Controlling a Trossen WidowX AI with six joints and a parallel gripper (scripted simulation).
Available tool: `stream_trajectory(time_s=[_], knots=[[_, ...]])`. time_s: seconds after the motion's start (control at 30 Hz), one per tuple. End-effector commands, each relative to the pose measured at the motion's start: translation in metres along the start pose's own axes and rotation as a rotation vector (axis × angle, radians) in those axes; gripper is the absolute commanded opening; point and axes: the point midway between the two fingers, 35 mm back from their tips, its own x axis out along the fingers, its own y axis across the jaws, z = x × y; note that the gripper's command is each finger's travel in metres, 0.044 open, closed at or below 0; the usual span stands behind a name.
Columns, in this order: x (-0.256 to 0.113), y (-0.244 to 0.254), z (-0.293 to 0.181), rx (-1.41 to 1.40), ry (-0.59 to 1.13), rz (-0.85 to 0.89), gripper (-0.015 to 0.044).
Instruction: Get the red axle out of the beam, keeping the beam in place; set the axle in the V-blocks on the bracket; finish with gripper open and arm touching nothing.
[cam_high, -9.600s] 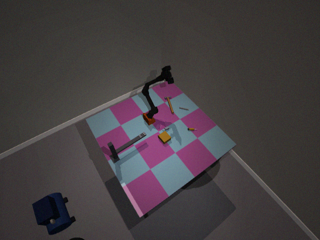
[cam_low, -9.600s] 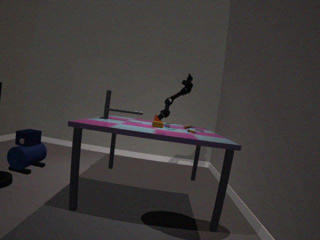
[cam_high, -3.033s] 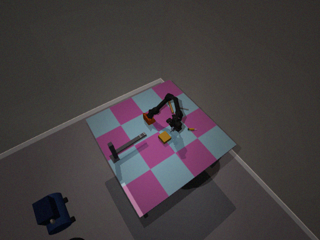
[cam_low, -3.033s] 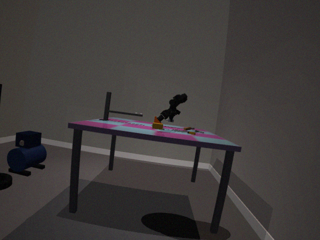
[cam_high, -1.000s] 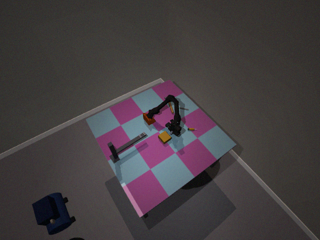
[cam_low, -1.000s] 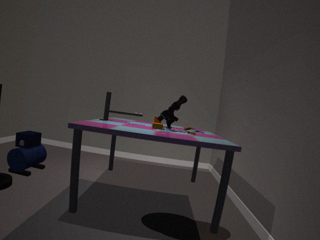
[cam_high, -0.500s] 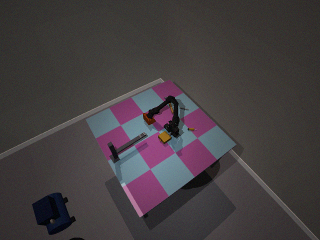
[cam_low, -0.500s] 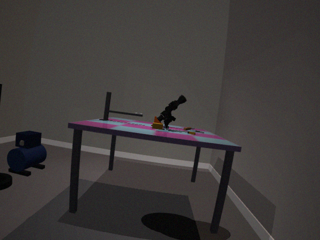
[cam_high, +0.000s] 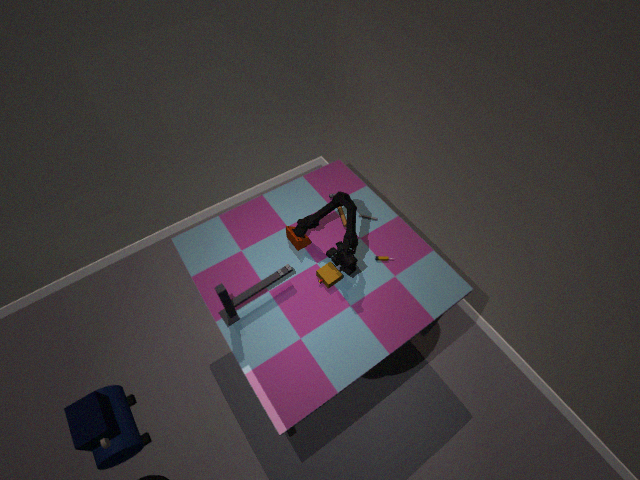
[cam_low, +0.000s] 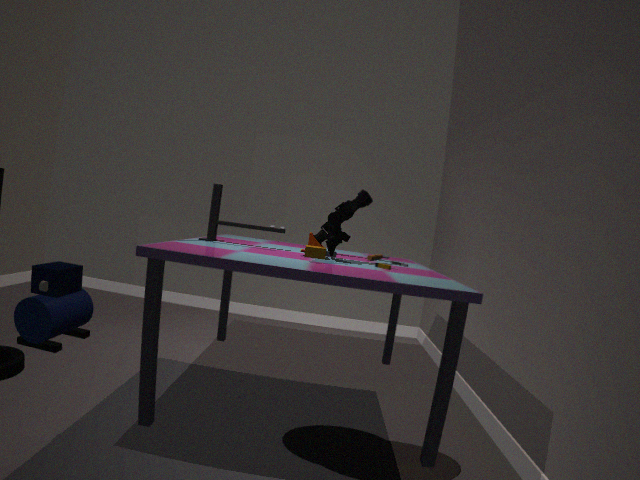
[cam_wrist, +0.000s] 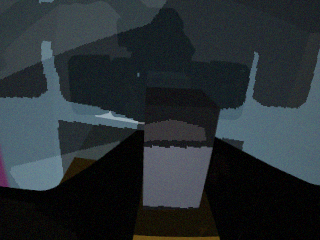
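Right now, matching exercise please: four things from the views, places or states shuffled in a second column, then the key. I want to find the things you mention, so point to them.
1. yellow square block (cam_high: 330, 273) (cam_low: 315, 252)
2. blue cylindrical tank (cam_high: 119, 426) (cam_low: 55, 314)
3. black gripper (cam_high: 339, 267) (cam_low: 332, 254) (cam_wrist: 171, 139)
4. dark grey upright post (cam_high: 225, 299) (cam_low: 215, 211)

A. shut on a grey block (cam_wrist: 173, 177)
B. carries a horizontal bar (cam_high: 258, 287) (cam_low: 248, 225)
C. red piece at its side
D. on the floor

Pairs: 1-C, 2-D, 3-A, 4-B

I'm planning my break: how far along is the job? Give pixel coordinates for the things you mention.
Partly done: the red axle (cam_high: 320, 282) (cam_low: 303, 251) pokes out of the beam (cam_high: 329, 274) (cam_low: 315, 252) (cam_wrist: 176, 225). In hand: a grey block (cam_wrist: 172, 177), in the shut tool (cam_high: 339, 267) (cam_low: 331, 255) (cam_wrist: 171, 139) by the beam. Left: freeing the axle, laying it in the bare V-blocks (cam_high: 281, 270) (cam_low: 280, 229) on the bracket (cam_high: 258, 287) (cam_low: 248, 225), opening the tool, backing off.
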Motion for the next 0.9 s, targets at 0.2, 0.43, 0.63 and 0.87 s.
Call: stream_trajectory(time_s=[0.2, 0.43, 0.63, 0.87], knots=[[0.0, -0.002, 0.013, -0.005, 0.006, -0.001, 0.0], [-0.001, -0.006, 0.056, -0.005, 0.003, -0.002, 0.0], [-0.001, -0.005, 0.057, -0.005, 0.003, -0.002, 0.0], [-0.011, -0.006, 0.056, -0.005, 0.005, -0.002, 0.0]])
